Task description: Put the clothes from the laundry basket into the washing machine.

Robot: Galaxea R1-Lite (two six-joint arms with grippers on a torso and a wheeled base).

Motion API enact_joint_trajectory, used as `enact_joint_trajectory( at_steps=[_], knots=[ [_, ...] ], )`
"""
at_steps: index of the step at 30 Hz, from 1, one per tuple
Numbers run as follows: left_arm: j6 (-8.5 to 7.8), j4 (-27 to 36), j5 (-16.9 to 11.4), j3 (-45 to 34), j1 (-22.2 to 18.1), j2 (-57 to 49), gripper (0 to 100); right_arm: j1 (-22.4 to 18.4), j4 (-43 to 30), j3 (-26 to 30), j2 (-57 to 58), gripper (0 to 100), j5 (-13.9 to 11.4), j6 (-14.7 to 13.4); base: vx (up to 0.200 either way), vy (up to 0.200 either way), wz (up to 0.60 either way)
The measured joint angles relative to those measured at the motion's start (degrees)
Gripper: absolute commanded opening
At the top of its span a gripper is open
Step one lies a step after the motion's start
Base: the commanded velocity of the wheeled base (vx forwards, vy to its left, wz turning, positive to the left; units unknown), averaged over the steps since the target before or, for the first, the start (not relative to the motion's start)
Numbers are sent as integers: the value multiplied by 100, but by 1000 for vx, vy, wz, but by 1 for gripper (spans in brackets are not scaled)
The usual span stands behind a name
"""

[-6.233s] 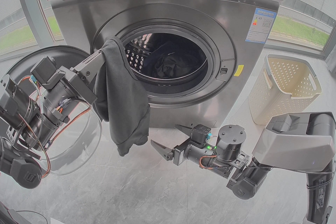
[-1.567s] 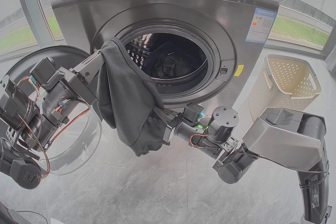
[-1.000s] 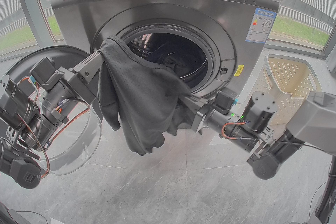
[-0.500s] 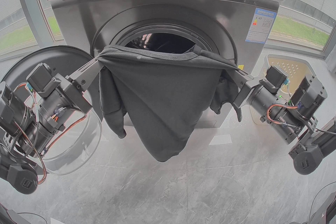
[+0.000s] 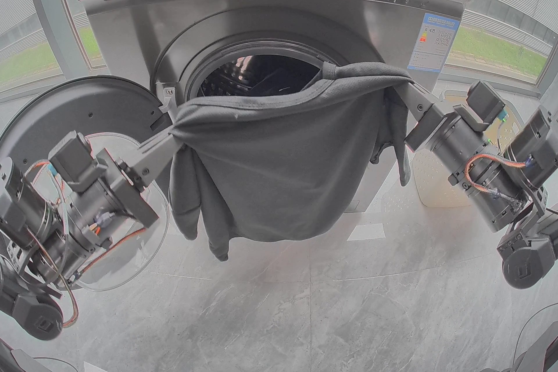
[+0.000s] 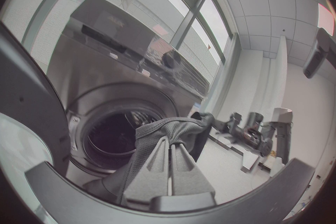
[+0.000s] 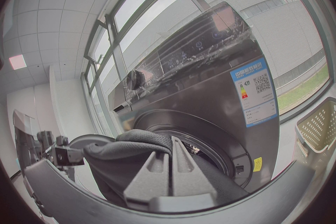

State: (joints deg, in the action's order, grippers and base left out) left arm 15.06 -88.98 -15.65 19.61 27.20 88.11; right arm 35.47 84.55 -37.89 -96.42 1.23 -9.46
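Note:
A dark grey garment (image 5: 279,158) hangs stretched between both grippers in front of the washing machine (image 5: 279,13) drum opening (image 5: 256,74). My left gripper (image 5: 173,139) is shut on its left edge, lower down by the open door. Higher up, at the right of the opening, my right gripper (image 5: 401,87) is shut on the other edge. The left wrist view shows its fingers (image 6: 159,156) pinched on the cloth (image 6: 164,130). In the right wrist view the fingers (image 7: 182,161) clamp the fabric (image 7: 126,151). Dark clothes lie inside the drum. The garment covers the lower half of the opening.
The round glass door (image 5: 87,117) stands swung open at the left, behind my left arm. A cream laundry basket (image 5: 430,181) stands on the floor to the right of the machine, partly hidden by my right arm. Grey tiled floor (image 5: 302,309) lies in front.
My right gripper took hold of the hanging garment's lower part, then pulled it right and up, spreading the cloth across the opening. The left gripper has dropped lower and moved slightly right.

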Motion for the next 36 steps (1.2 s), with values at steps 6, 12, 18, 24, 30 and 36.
enact_joint_trajectory(
  at_steps=[6, 12, 18, 24, 30, 36],
  knots=[
    [-11, -2, -323, -579, 507, 91, 0, 123, 24, -157, 28, 0, 65, -96, 0, 0, 0],
    [24, 0, -455, -864, 883, 656, 0, 210, 18, -255, 28, 0, 137, -146, 0, 0, 0],
    [84, -2, -482, -790, 1053, 1258, 100, 245, 21, -285, 28, 0, 156, -156, 0, 0, 0],
    [18, 0, -385, -717, 1354, 1770, 100, 256, 18, -290, 33, 0, 152, -156, 0, 0, 0],
    [13, -2, -218, -463, 1428, 2120, 100, 245, 2, -271, 50, 0, 144, -154, 0, 0, 0],
    [-20, 0, 110, -101, 1420, 2548, 100, 252, 10, -251, 44, 0, 141, -157, 0, 0, 0]
  ],
)
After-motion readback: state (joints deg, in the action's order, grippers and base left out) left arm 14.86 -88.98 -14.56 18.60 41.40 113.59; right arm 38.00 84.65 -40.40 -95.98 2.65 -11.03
